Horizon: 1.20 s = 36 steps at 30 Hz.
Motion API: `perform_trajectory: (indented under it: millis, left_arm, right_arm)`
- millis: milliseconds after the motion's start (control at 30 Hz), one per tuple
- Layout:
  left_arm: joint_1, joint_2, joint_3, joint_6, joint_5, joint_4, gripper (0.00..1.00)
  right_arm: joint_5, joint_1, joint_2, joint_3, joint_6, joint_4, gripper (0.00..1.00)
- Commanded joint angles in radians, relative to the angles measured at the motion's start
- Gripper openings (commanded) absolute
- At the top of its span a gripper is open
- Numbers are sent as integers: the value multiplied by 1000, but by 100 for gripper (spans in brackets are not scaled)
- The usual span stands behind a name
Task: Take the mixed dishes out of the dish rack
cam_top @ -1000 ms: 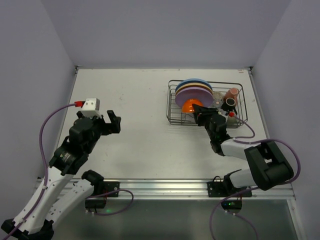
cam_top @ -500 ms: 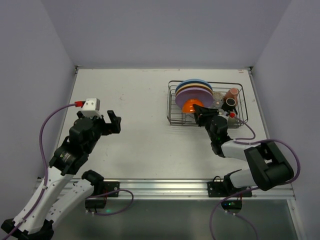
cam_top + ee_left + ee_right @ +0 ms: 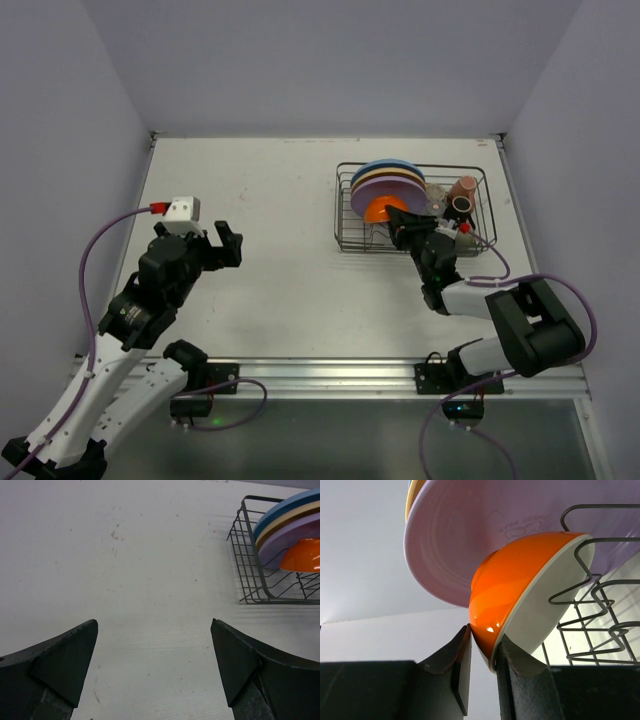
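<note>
Seen from above, the dish rack (image 3: 455,166) sits on the table (image 3: 270,190) at about 2 o'clock from the table's middle. In its 9 o'clock half three plates stand on edge, one behind another: a blue plate (image 3: 385,164) at the far side, then a tan plate (image 3: 383,173), then a lilac plate (image 3: 385,185). The orange bowl (image 3: 380,211) leans against the lilac plate on its 6 o'clock side, tipped up on its rim, inside the rack. At the rack's 3 o'clock end stand a pink mug (image 3: 466,186) and a dark mug (image 3: 458,205), with a clear glass (image 3: 437,194) just beside them toward 9 o'clock.

The right pincer (image 3: 398,228) reaches over the near wall of the rack, at the bowl's 5 o'clock edge. In the right wrist view its jaws stand narrow and pinch the bowl's rim: one finger (image 3: 460,655) presses the orange outside, the other lies against the white inside. The bowl's body touches the lilac plate above it, and the rack's wire prongs rise at 3 o'clock of the bowl.

The left pincer (image 3: 228,243) hangs over bare table at about 8 o'clock, well apart from the rack. Its jaws are spread wide and hold nothing. From its wrist view the rack's corner shows at 2 o'clock, with the plates and bowl in it.
</note>
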Motion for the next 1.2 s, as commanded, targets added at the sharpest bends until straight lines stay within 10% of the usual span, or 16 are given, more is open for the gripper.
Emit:
perform_trajectory:
  millis: [0,1167]
  left_arm:
    - [-10,-4,-7,-11,-16,20,100]
    - [-12,2,-4,-15,-25,16,100]
  right_arm:
    - [-11,6,-11,2,-54,46,0]
    - [-82,4,-149,-31,-204,111,0]
